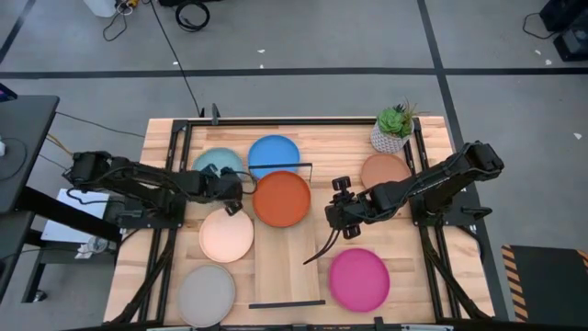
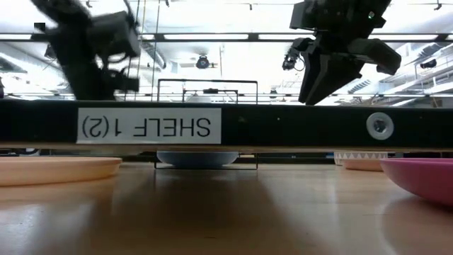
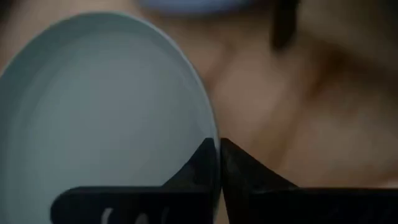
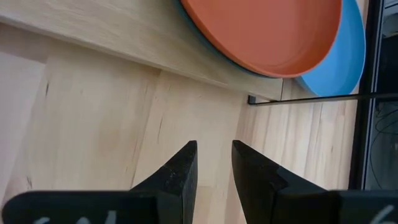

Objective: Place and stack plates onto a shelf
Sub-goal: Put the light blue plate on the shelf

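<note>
The long light-wood plank shelf carries only a round orange plate stacked on a dark teal one at its far end. Left gripper pinches the light teal plate's rim; right gripper hovers empty, barely parted. Most plates wait, I'd say.

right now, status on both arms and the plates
Left gripper shut on light teal plate rim. Right gripper open, empty, above table beside shelf. Orange plate on shelf.

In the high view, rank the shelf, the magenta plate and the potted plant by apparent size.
1. shelf, by far the largest.
2. magenta plate.
3. potted plant, the smallest.
</note>
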Robot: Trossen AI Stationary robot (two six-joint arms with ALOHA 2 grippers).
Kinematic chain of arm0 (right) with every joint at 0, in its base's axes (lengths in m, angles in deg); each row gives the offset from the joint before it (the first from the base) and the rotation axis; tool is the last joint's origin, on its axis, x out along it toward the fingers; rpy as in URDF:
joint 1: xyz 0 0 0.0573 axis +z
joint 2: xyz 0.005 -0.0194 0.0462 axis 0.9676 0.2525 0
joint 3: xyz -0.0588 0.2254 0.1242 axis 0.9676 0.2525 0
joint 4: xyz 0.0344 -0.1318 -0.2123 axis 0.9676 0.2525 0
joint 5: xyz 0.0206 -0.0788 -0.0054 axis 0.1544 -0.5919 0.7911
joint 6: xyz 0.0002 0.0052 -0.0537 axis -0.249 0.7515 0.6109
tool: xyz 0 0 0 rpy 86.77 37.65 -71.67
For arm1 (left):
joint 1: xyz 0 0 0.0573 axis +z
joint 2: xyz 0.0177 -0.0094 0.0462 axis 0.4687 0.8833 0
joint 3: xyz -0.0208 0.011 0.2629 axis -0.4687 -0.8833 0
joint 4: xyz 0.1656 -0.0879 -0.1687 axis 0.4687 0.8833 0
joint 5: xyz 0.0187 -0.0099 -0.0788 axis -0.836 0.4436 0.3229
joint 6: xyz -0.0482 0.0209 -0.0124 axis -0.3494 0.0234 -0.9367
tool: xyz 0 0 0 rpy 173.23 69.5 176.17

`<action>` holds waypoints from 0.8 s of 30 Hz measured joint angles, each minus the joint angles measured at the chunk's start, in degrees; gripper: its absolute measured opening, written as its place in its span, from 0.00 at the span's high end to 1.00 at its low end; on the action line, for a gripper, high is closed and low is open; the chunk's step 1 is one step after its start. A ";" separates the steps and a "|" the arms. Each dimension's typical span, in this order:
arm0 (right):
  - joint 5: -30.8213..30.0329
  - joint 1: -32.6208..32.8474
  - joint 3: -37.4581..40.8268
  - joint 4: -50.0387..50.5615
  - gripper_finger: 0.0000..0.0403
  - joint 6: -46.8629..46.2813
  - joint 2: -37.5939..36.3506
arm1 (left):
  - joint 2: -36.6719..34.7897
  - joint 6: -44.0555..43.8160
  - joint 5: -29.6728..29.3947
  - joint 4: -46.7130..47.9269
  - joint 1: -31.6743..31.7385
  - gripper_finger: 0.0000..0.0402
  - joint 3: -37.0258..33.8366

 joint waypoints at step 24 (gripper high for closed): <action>-4.84 0.11 -0.15 14.85 0.74 -14.08 -7.10 | -9.32 60.37 25.27 -11.15 -16.75 0.96 17.91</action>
